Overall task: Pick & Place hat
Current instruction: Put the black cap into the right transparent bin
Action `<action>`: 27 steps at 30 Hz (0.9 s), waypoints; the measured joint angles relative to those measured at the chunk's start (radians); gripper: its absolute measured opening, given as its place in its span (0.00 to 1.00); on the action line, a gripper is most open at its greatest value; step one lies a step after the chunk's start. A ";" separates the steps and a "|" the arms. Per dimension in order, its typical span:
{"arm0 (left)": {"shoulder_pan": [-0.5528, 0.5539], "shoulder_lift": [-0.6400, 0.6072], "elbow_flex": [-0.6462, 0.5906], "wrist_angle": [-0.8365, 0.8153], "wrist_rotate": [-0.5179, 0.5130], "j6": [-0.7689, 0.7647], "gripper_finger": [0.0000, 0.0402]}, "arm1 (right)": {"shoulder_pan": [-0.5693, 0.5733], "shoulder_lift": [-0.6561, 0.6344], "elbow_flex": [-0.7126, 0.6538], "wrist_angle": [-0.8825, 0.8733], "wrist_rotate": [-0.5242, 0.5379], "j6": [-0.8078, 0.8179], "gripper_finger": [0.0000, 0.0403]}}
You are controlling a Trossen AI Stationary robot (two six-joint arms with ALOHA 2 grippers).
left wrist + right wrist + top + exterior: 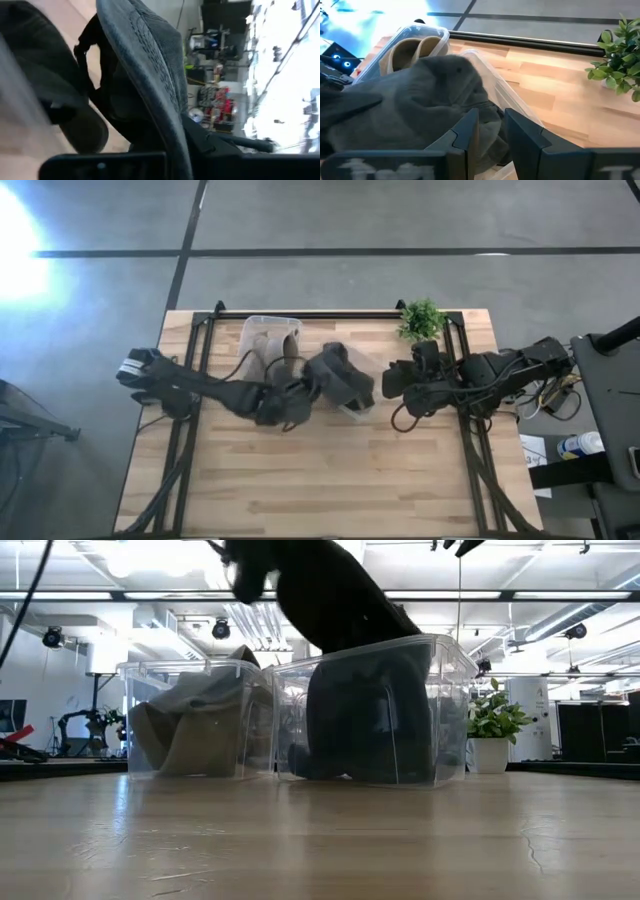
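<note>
A dark grey hat [340, 375] hangs from my left gripper [295, 395] over a clear plastic bin [358, 408] at the table's middle. In the low view its cloth [340, 600] slopes down into that bin [440, 710], where dark cloth fills the inside. Whether that is the same hat I cannot tell. A second clear bin [268, 330] to its left holds beige hats [190, 720]. My right gripper [392, 380] hovers just right of the hat, slightly open, and the hat [435, 95] shows beyond its fingers [467, 135]. My left gripper is shut on the grey hat's stitched edge [172, 125], which runs between its fingers. It comes at the hat from the table's left. The hat's upper part is off the table, and its lower part hangs down into the bin. The fingers themselves hide the exact place of contact.
A small potted plant [422, 320] stands near the table's far right corner, behind my right arm. A black rail [530, 42] runs along the far edge. Bare wood [320, 480] stretches across the near half of the table.
</note>
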State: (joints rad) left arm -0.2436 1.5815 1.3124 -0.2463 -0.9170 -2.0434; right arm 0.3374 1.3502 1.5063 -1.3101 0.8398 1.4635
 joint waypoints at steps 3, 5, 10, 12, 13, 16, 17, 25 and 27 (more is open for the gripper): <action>0.058 0.059 0.055 -0.014 0.095 0.030 0.10 | 0.000 0.000 -0.005 -0.001 -0.007 0.001 0.23; 0.088 0.095 0.086 -0.060 0.122 0.018 0.15 | 0.000 0.000 -0.006 -0.004 -0.022 -0.007 0.23; 0.139 0.138 0.150 -0.123 0.157 0.027 0.26 | 0.000 0.000 -0.007 -0.060 -0.080 -0.022 0.23; 0.149 0.138 0.168 -0.138 0.164 0.065 0.29 | 0.000 0.000 -0.009 -0.092 -0.082 -0.013 0.23; 0.153 0.136 0.170 -0.151 0.163 0.090 0.31 | 0.000 0.000 -0.010 -0.106 -0.082 -0.005 0.23; 0.156 0.133 0.161 -0.204 0.168 0.159 0.34 | 0.000 0.000 -0.011 -0.126 -0.083 -0.002 0.23; 0.156 0.133 0.152 -0.219 0.175 0.158 0.35 | 0.000 0.000 -0.011 -0.126 -0.083 -0.007 0.23; 0.151 0.111 0.115 -0.176 0.339 0.218 0.37 | -0.005 0.000 -0.011 -0.123 -0.082 -0.027 0.23; 0.149 0.074 0.130 -0.170 0.318 0.403 0.37 | -0.005 0.000 -0.011 -0.123 -0.082 -0.027 0.23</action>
State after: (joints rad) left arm -0.0949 1.6553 1.4428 -0.4168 -0.5986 -1.6403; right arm 0.3328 1.3499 1.4956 -1.4335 0.7582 1.4364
